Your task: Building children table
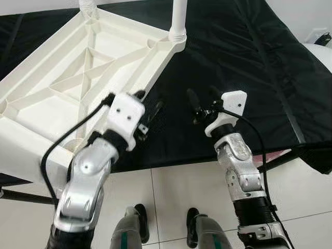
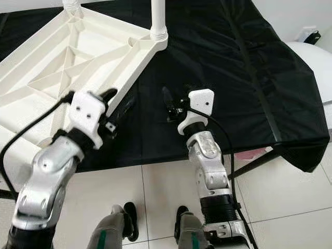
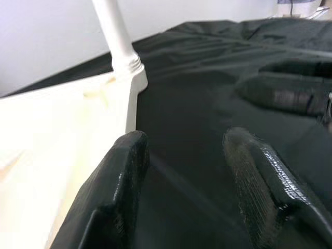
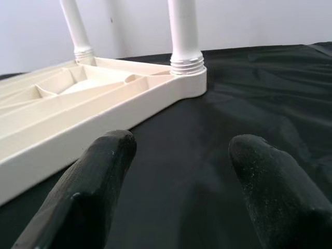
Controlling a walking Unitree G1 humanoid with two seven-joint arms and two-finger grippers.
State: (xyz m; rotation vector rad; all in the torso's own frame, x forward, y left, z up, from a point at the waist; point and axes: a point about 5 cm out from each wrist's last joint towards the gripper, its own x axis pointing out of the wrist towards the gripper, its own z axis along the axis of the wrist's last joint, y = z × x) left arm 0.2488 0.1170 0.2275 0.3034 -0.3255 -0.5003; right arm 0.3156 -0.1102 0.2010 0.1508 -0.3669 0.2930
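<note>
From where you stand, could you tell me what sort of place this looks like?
Probably an indoor room set up as a work area: a white tiled floor, a plain white wall, and a black cloth spread over a low surface, with an upturned white plastic table on it.

A wrinkled black fabric sheet [image 1: 249, 78] drapes the tabletop; glossy white floor tiles [image 1: 171, 199] lie below its near edge.

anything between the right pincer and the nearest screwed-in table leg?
Nothing visible. The right pincer hovers open over bare black cloth, which runs unbroken to the white leg in the upturned tabletop corner.
</note>
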